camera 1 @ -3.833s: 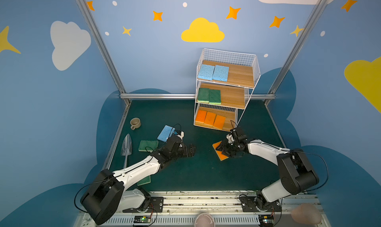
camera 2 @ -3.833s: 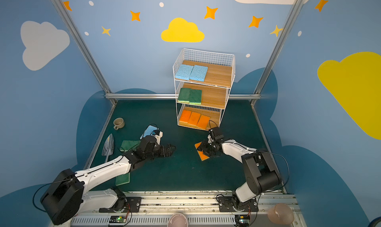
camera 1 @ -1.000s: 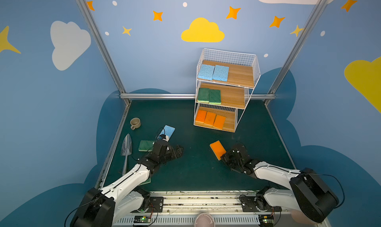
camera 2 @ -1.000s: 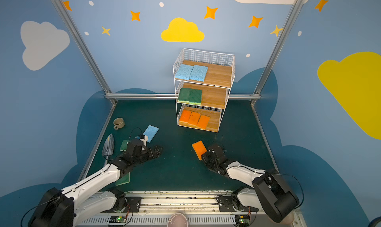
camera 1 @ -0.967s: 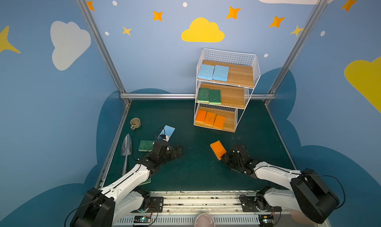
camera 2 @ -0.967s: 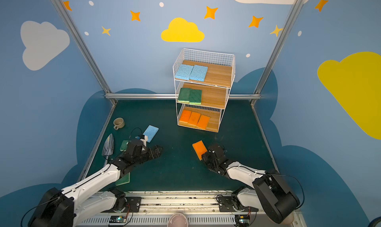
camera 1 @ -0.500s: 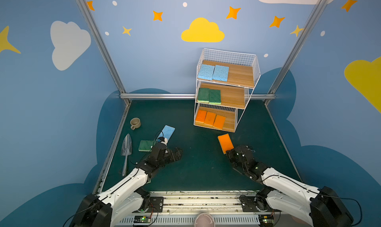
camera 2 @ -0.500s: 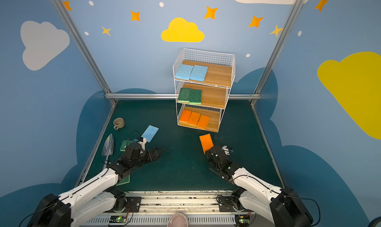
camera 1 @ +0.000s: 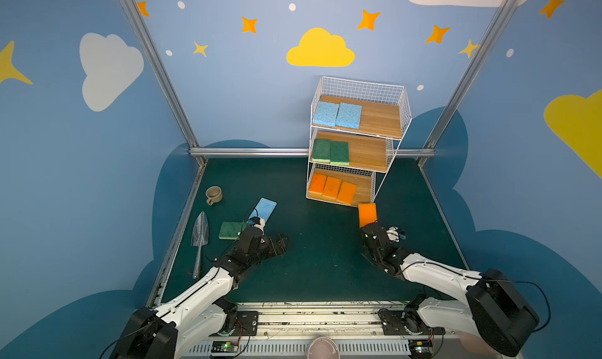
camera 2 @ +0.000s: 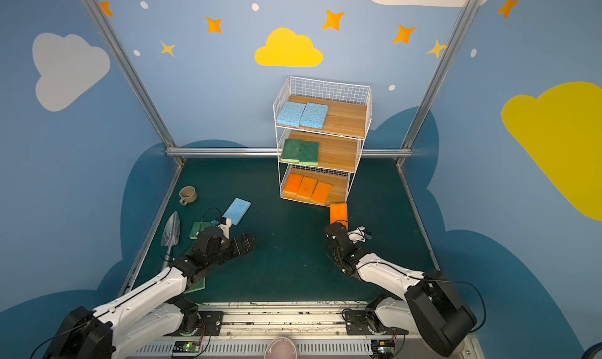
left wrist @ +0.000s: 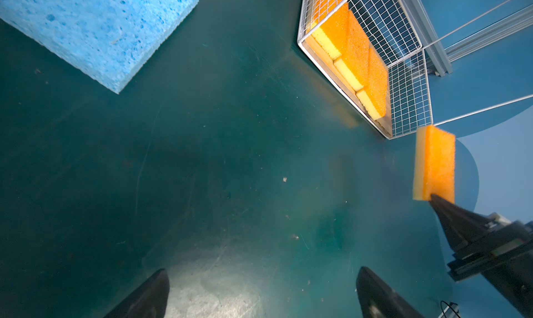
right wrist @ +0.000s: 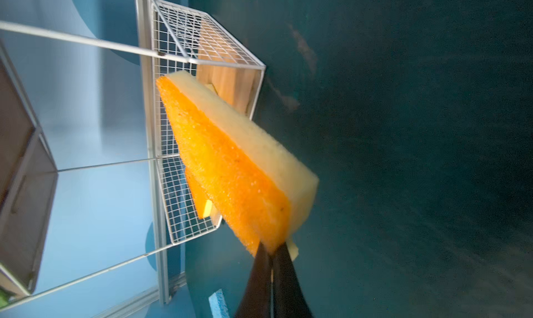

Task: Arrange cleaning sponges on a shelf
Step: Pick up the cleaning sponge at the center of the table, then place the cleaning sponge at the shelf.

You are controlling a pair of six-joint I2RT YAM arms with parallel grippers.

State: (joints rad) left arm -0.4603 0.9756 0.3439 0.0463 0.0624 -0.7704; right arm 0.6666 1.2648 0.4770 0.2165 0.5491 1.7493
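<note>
Top views show the shelf holding two blue sponges on top, two green sponges in the middle, three orange sponges lowest. On the surface lie one loose blue sponge, one loose green sponge, another green sponge half under the left arm, a mug and a trowel. Left wrist: the left fingers stand wide apart. Right wrist: the right fingers are clamped on a fourth orange sponge, clear of the surface, just beside the shelf's wire corner.

Even bright light, wide-angle warp, wrist views w/ blur, mat glare
</note>
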